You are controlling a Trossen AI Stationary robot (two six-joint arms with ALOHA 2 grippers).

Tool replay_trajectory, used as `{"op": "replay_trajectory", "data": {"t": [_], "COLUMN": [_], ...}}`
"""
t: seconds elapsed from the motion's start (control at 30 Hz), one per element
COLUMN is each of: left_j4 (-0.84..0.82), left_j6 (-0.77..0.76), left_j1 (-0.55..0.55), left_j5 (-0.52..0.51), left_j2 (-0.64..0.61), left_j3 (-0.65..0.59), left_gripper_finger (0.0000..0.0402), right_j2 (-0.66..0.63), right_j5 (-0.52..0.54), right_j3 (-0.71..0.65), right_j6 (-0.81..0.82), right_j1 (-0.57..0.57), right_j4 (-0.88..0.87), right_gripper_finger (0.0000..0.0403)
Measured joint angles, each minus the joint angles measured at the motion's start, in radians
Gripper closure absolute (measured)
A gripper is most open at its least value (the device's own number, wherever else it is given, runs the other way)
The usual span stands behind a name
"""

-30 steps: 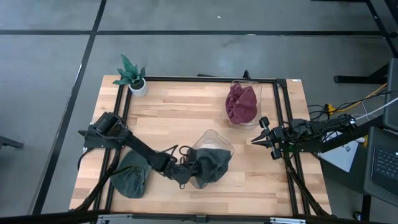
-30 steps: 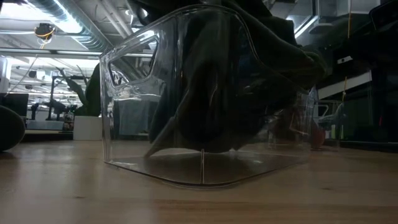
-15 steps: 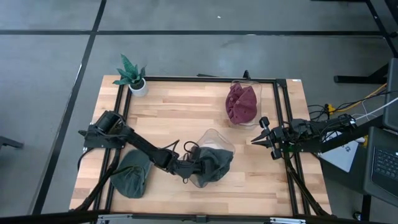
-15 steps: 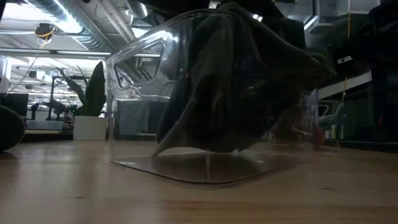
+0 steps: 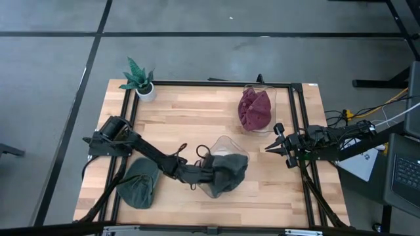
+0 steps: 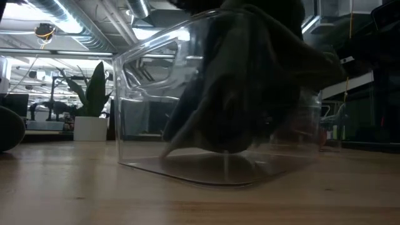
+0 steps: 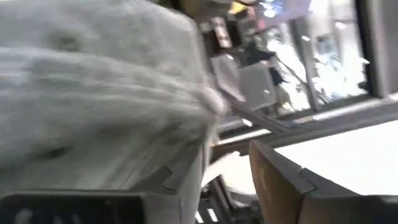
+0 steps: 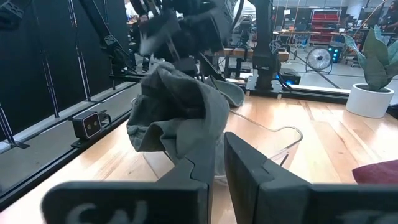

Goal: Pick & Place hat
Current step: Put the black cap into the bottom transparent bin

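- My left gripper [image 5: 209, 172] sits at the rim of the clear bin [image 5: 226, 145] near the middle of the desk's front edge, right against the dark green hat [image 5: 228, 172].
- The hat lies crumpled half in the bin, half draped over its rim. In the low view the hat [image 6: 250, 81] bulges inside the clear walls and reaches down to the floor of the bin.
- Left gripper state: the fingers are apart and opening, not clamped on the cloth; the wrist view is filled with grey-green fabric [image 7: 93, 93].
- My right gripper [image 5: 281, 145] waits at the right edge of the desk, fingers together, holding nothing.
- Handling, my judgement: soft, light, floppy cloth. It folds wherever it is pinched and will sag and snag on the rim. Not fragile, not slippery.
- Best hold, I judge: a bunched fold or the stiffer brim, pinched deep so it does not slide out.
- The bin looks light; pushing cloth in may shove it along the desk.
- Second green hat [image 5: 138, 186] lies at the front left corner; a red hat [image 5: 254, 109] fills another bin toward the back right.
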Motion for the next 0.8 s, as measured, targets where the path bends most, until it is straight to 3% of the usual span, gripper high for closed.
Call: {"op": "replay_trajectory", "data": {"t": [0.33,0.53,0.67,0.8], "left_j4": [0.188,0.289,0.215,-0.017], "left_j6": [0.176,0.326,0.474,0.662], "left_j1": [-0.001,0.005,0.022,0.041], "left_j5": [0.260,0.391,0.432,0.436], "left_j2": [-0.001,-0.006,-0.065,-0.180], "left_j3": [0.000,0.001,0.000,0.001], "left_gripper_finger": [0.0189,0.0179,0.0189,0.0202], "right_j2": [0.000,0.000,0.000,0.000], "right_j5": [0.000,0.000,0.000,0.000], "right_j3": [0.000,0.000,0.000,0.000], "right_j6": [0.000,0.000,0.000,-0.002], "right_j1": [0.000,0.000,0.000,0.000], "right_j4": [0.000,0.000,0.000,0.000], "right_gripper_finger": [0.0366,0.0366,0.0366,0.0366]}}
